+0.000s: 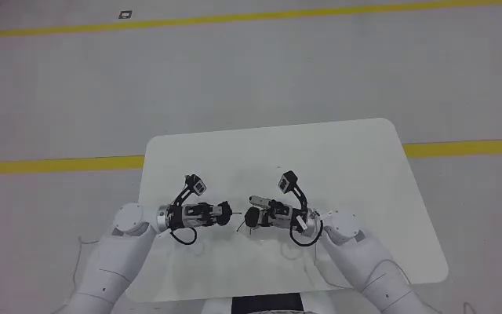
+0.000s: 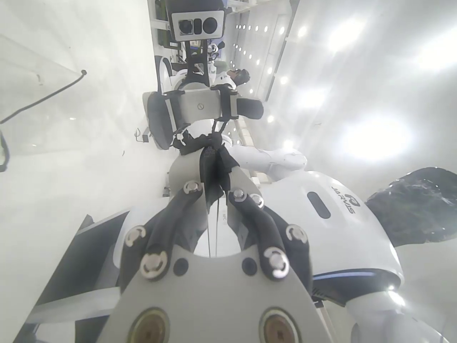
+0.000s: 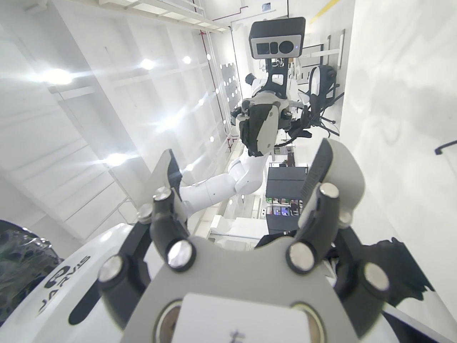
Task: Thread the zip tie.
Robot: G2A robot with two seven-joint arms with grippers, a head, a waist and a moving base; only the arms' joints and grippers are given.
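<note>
- Left gripper (image 2: 213,155) has its fingers pressed together on the tie (image 2: 216,215), a thin black strap clamped at the tips. That's where the tie sits right now, held over the table (image 1: 353,157).
- Right gripper (image 3: 248,164) faces it tip to tip, near but apart. Its fingers are spread wide, with nothing between them.
- Progress call: early. The tie is in hand and presented, but no loop shows and I can't make out the tail meeting the head. The threading itself looks yet to be done.
- Axis: from the left wrist, the strap runs lengthwise along that gripper's own line, from the pinched tips back toward the palm.
- From the top, a dark sliver slants out of the gap between the grippers toward the robot. Which end is head or tail is too fine to tell.
</note>
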